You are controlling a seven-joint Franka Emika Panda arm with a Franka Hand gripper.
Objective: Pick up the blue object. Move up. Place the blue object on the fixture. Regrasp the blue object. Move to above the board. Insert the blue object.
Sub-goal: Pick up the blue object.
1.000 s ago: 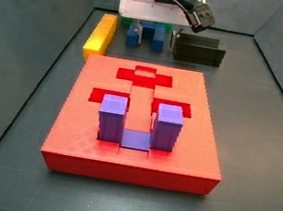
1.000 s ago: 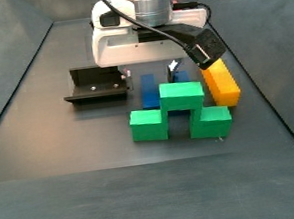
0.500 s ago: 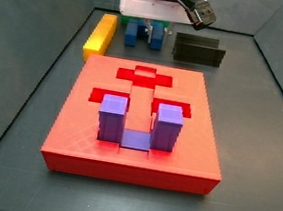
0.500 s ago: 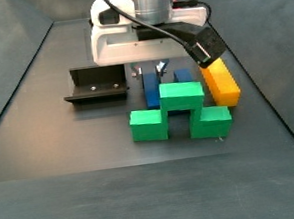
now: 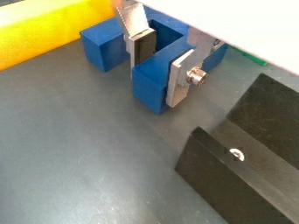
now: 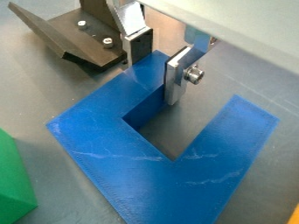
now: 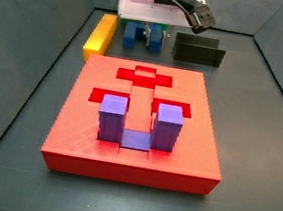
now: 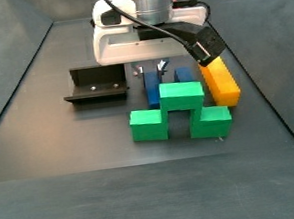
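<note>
Gripper (image 5: 162,59) low at the far end of the floor, top centre in a side view (image 7: 151,28), straddling one arm of the blue object (image 5: 158,83). In both wrist views the silver fingers (image 6: 177,72) sit either side of that arm, one plate against its outer face, the other inside the U's slot. The pads are pressing on it; jaws stand about one arm-width apart.

Blue object (image 6: 163,131) lies on the floor, open end of the U facing away from the fixture (image 6: 76,39) in a wrist view. In a side view it shows as blue just below the gripper body (image 8: 151,84), right of the fixture (image 8: 97,85), which stands near it, not touching.

Yellow bar (image 7: 101,33) lies along the upper left of the floor, just beside the blue object (image 7: 147,36). Board (image 7: 135,147) fills the middle of the frame, a purple U-block (image 7: 138,124) seated in its near recess. Green block (image 8: 177,111) is in the centre of a side view, just in front of the blue object.
</note>
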